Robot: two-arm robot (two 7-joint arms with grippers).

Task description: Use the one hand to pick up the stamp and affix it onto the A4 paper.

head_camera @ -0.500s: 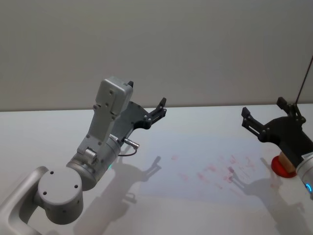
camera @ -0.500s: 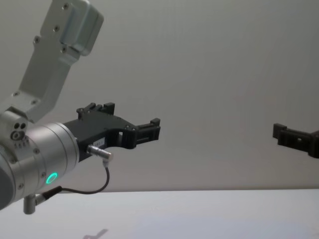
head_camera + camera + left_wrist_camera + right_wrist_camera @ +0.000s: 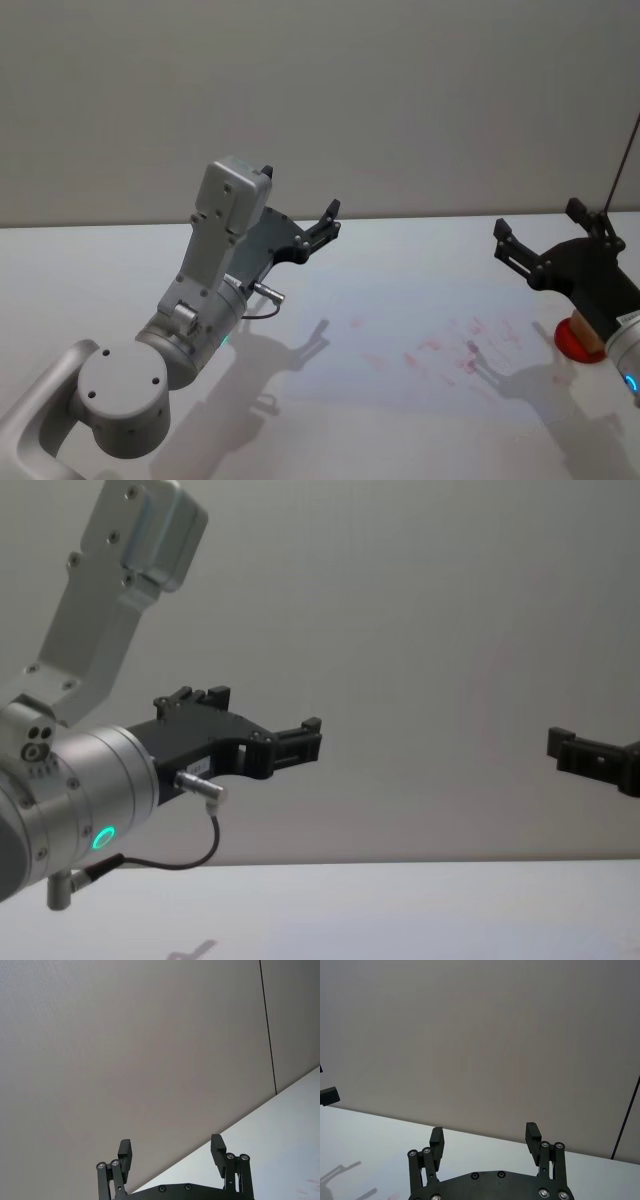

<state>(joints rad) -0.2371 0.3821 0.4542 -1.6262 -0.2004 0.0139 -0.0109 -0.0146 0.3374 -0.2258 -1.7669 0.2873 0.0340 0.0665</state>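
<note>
Right hand (image 3: pixel 536 218), jaws apart, hovers over red-smudged white table (image 3: pixel 120 260); grey wall (image 3: pixel 400 100) behind.

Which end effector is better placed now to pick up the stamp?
Right. The right end effector, open, hangs close by the stamp; the left end effector, also open, is much farther from it.

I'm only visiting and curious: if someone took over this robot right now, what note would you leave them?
Left gripper: jaws open, empty, raised over the left of the table.
Right gripper: jaws open, empty, raised at the right, near the stamp.
The stamp stands on the table at the far right, partly hidden by that gripper's body.
A4 paper: flat in the middle, with faint red marks on it.
Done: nothing grasped yet.
Left: grip the stamp and press it on the paper.
</note>
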